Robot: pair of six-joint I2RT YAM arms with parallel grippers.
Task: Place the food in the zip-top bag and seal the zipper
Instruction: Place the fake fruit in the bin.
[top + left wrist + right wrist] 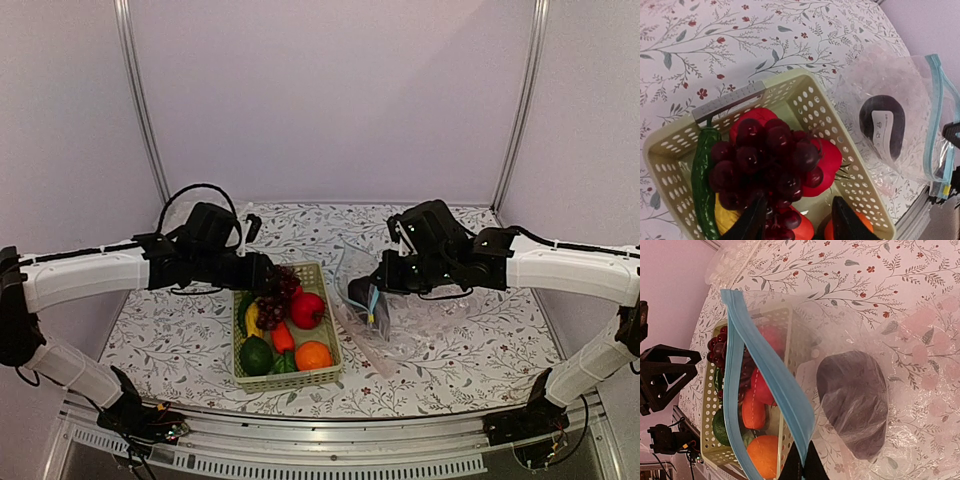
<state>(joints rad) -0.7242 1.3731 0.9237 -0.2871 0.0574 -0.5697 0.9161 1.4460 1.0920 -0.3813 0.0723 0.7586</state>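
The left arm (85, 278) and right arm (570, 270) are built from white tubular links joined by bulky black joint housings. A black cable (200, 186) is looped over the left wrist. Tapered black fingers (752, 222) are fitted to the left hand (799, 220).

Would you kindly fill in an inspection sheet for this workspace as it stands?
Surface: floral-patterned table, level.
Job's things: eggplant inside zip-top bag, zipper not sealed; grapes, red fruit, carrot, orange in the basket.
Clutter: bubbly plastic sheet beside the bag.
Grippers: left gripper open above the grapes; right gripper shut on the zipper.
Cables: black cable arcs above the table, left side.
Surroundings: plain walls, metal posts.
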